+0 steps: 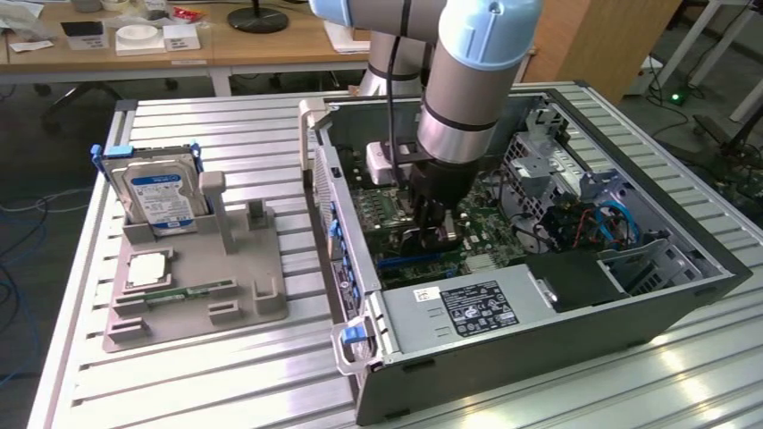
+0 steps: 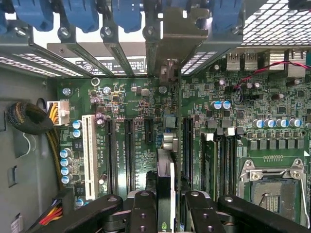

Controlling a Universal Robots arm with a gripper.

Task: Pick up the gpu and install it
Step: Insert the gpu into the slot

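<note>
Pinching thin flat dark gpu (image 2: 164, 187)

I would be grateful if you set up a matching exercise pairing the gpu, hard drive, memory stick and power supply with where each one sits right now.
Things:
1. gpu
2. hard drive
3. memory stick
4. power supply

Places:
A. silver box in a corner of the computer case
B. gripped in the pincer over the motherboard
C. standing upright in the grey fixture
D. slim green strip low on the grey fixture

Pairs: 1-B, 2-C, 3-D, 4-A.
</note>
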